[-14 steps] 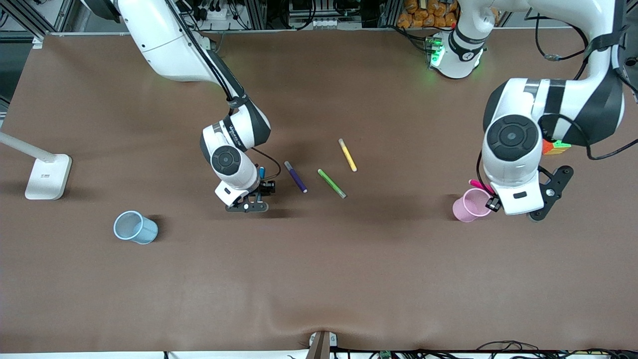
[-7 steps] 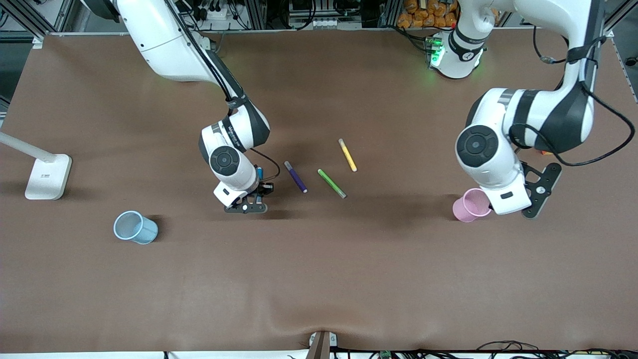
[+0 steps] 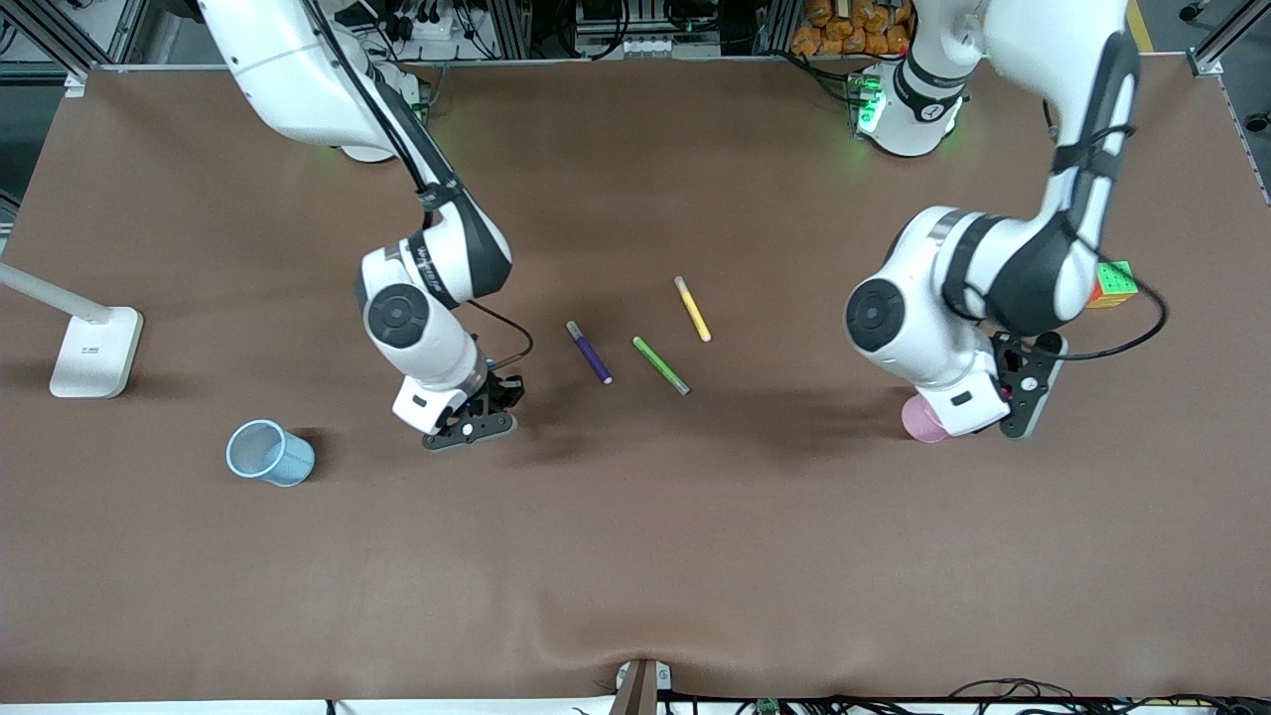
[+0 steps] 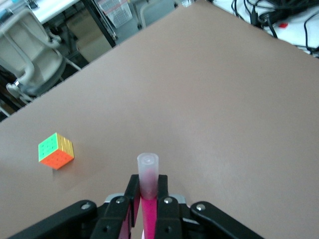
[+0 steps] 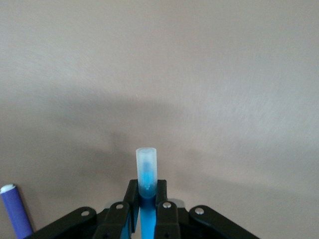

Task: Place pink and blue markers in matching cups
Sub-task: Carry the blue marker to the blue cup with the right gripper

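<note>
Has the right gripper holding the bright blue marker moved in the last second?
Yes. The right gripper moved away from the purple pen, toward the pale blue plastic cup.

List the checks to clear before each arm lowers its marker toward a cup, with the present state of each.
1. Left gripper shut on the pink marker: ok.
2. Right gripper shut on the blue marker: ok.
3. Pink cup upright under the left gripper: cannot tell, the wrist hides most of it.
4. Right gripper over the blue cup: not ok, the cup stands apart toward the right arm's end of the table.
5. Blue cup upright, mouth open: ok.
6. Purple pen clear of the right gripper: ok, it lies apart on the table.
</note>
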Available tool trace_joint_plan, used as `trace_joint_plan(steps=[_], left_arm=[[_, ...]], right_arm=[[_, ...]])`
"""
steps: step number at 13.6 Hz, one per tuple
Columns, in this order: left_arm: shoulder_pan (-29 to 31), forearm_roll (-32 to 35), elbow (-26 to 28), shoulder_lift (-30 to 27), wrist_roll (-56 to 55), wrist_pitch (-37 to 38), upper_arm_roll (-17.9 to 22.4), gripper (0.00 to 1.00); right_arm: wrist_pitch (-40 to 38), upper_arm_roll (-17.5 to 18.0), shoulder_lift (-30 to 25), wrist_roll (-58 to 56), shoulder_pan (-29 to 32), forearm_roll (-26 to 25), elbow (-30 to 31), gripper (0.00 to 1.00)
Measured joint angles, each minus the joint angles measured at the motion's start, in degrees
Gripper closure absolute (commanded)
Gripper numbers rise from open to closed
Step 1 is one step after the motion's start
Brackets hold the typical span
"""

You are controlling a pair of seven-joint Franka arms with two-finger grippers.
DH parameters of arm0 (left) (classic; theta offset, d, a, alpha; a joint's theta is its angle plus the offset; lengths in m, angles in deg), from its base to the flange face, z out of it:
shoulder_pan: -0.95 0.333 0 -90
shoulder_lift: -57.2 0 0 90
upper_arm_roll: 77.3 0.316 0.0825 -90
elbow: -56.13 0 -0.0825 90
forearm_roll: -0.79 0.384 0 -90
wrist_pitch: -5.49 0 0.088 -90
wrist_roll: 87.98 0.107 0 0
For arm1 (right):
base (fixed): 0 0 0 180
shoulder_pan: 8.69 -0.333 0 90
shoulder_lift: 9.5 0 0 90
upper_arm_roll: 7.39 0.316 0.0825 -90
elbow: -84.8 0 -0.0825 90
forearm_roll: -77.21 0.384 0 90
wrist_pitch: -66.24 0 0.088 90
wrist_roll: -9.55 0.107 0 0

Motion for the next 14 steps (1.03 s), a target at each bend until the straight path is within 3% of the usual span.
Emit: trace_joint_plan(steps=[8,11,14], left_arm=[[-0.83,3.16,0.93,3.73,-5.91,-0.01,-0.05,1.0],[-0.88,3.16,0.61,3.76,-6.25,-0.06,-0.08,1.0],[-1.3,3.16,0.13,4.43,-6.25,-0.07,-0.12,1.0]], right_arm=[[0.07,0.04,-4.92,-28.11,4.38,1.92,-0.85,1.0],[-0.49,0.04,-6.63,-39.19,5.58,10.42,-0.69,1.0],[-4.74,0.0,-6.85,-54.09,8.8,24.37,-0.29,1.0]])
